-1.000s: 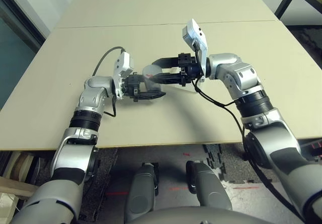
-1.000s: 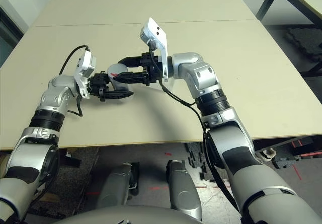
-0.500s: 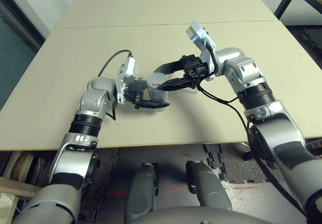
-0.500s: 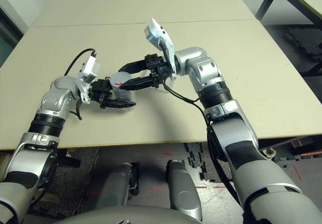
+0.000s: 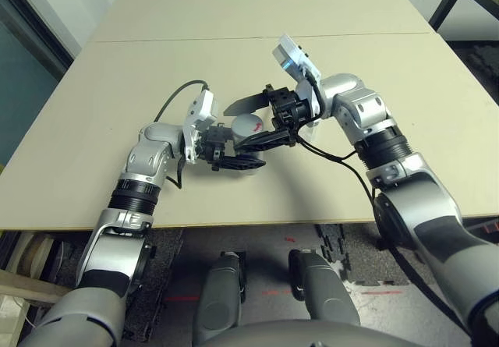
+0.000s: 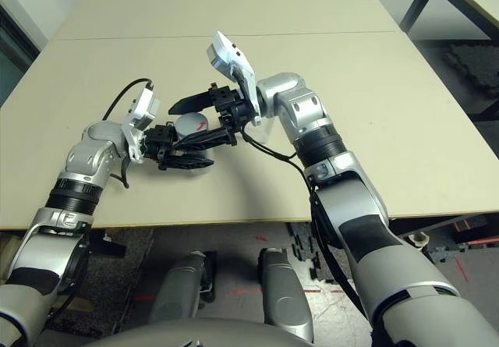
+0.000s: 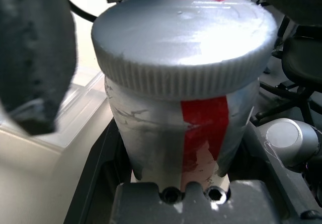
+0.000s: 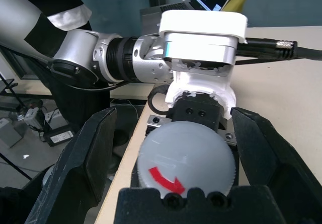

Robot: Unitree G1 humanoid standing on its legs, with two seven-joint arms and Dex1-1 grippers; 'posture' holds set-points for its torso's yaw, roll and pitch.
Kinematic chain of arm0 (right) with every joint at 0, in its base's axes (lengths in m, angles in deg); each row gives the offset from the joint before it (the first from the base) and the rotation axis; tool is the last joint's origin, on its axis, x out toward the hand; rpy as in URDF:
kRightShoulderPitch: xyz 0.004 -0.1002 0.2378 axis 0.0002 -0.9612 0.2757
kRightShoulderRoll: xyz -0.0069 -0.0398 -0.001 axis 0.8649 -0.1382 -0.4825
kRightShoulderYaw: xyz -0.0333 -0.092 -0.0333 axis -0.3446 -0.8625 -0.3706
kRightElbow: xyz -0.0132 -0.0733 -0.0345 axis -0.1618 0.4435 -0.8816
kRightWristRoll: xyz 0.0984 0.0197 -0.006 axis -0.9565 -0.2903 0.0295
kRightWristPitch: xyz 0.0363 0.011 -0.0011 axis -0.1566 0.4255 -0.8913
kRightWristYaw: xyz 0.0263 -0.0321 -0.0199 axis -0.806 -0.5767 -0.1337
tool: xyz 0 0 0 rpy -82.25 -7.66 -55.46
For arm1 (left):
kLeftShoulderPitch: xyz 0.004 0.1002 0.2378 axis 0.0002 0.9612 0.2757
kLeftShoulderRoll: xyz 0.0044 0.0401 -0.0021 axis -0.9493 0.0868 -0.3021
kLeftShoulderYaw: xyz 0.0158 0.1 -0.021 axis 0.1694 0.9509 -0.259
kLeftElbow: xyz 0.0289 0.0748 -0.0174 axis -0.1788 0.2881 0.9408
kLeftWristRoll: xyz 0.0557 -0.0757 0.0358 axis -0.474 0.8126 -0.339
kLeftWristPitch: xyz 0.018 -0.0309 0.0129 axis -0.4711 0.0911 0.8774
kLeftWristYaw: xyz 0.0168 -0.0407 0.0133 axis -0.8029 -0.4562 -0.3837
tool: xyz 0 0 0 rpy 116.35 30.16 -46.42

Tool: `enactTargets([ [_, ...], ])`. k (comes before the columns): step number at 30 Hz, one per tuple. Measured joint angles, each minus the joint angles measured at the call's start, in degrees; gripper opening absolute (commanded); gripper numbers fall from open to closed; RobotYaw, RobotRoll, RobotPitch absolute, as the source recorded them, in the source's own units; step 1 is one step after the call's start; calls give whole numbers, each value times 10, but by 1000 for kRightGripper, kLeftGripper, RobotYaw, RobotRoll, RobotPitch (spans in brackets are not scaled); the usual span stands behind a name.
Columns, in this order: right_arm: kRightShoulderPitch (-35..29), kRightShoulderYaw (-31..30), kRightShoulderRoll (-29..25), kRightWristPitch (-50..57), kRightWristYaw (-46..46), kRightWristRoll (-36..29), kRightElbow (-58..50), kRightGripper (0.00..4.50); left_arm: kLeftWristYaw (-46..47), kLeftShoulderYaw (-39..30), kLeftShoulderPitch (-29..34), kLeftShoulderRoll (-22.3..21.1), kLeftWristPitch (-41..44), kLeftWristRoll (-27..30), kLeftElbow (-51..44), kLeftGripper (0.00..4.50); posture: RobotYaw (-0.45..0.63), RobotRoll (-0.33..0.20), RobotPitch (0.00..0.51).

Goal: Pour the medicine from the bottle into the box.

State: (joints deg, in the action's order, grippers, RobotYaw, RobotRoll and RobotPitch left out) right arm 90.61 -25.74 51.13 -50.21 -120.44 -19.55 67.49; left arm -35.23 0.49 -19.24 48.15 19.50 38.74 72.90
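Left wrist view: bottle (image 7: 186, 108) clamped low on its body between left gripper (image 7: 151, 183) fingers, cap (image 7: 183, 32) on. Rigid plastic, probably light; ribbed cap rim the surest place for a twisting grip, smooth labelled wall likely slippery. White-grey cylinder, red stripe on a scuffed label, red arrow on the cap top. Right gripper (image 8: 176, 153) spread wide, one finger at 9 and one at 3 o'clock of the cap, not touching. Clear box (image 7: 75, 108) on the table (image 5: 234, 58) just behind the bottle.
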Motion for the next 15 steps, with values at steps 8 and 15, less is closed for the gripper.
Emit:
enactTargets([
  [8, 19, 4, -5, -29, 9, 14, 58, 4500, 10, 0, 0, 0, 4, 1, -6, 2682, 33, 0, 154],
  [15, 25, 13, -19, -43, 6, 14, 81, 4500, 21, -4, 1, -5, 5, 1, -2, 2682, 23, 0, 149],
])
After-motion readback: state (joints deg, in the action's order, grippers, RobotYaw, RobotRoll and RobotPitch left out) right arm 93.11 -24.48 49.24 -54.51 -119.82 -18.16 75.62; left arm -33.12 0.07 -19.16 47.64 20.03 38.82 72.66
